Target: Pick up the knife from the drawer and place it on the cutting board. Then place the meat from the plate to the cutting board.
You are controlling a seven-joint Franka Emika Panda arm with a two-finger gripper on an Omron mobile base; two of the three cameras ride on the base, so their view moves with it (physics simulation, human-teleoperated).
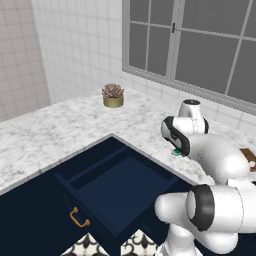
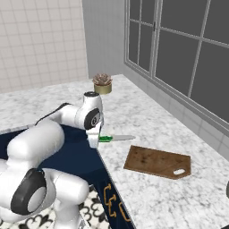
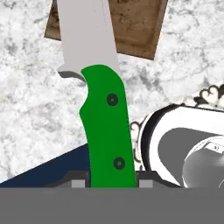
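My gripper is shut on the knife, whose green handle runs up between the fingertips while the pale blade points toward the cutting board. The knife hangs above the counter edge, just past the open navy drawer, left of the board and a little apart from it. A speck of the green handle shows behind the arm in the left base view. The hand view has the brown cutting board under the blade tip. The meat and the plate are out of view.
A potted plant stands at the back of the marble counter near the window. The drawer's brass handle juts toward the lower left in the left base view. Navy cabinet doors with brass handles sit below the counter edge.
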